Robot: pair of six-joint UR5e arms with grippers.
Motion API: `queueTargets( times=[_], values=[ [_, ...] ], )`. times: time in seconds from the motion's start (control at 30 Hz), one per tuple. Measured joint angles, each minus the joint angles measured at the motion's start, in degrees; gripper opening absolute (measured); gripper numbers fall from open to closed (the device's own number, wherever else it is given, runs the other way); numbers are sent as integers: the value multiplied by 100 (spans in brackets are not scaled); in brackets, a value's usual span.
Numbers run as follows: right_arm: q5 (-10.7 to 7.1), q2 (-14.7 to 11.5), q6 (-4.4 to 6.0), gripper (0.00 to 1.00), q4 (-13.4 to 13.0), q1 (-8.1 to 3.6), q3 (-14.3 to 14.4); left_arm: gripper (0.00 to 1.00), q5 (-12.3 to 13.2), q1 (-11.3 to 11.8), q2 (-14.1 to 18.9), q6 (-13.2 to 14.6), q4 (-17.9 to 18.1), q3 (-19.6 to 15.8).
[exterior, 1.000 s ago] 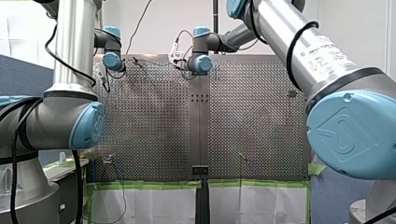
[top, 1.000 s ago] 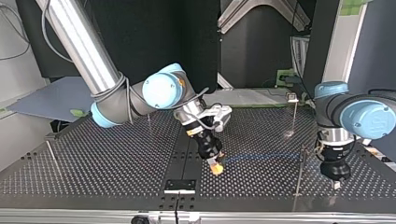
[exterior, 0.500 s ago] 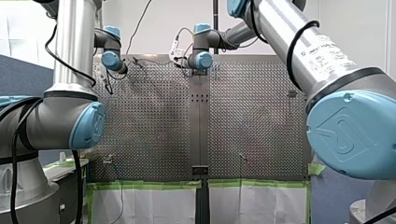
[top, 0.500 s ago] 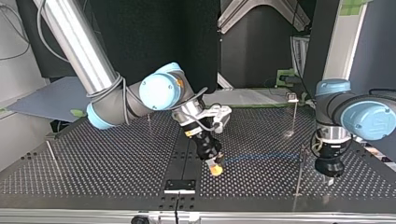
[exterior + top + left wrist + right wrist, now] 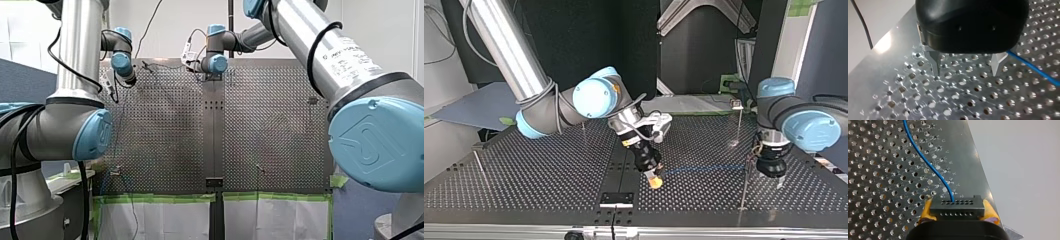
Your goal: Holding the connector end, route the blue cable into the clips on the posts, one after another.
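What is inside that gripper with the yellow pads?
My right gripper clamps a dark connector with rows of small holes, and the blue cable leaves its face. The connector's rear part is hidden by the gripper's black body.

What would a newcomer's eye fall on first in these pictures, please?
Probably my right end effector, its yellow pads clamped on the dark connector, with the blue cable curving away across the perforated table. Next, my left end effector hangs open above the holes, the cable passing close beside one finger.
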Motion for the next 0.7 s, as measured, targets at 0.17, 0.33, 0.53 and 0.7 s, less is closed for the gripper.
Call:
queueTargets(
  times=[0.17,0.33,0.53,0.7],
  values=[
    [0,-1,-8,0,26,3,0,100,14,-88,82,-148,-274,-39],
    [0,-14,-7,0,35,-4,-1,100,71,-145,316,-268,-549,-252],
    [3,-28,-5,0,42,-15,-1,100,-154,-240,662,-193,-657,-596],
    [1,-35,-10,0,79,-8,-1,100,-257,-297,934,-192,-574,-870]
  ],
)
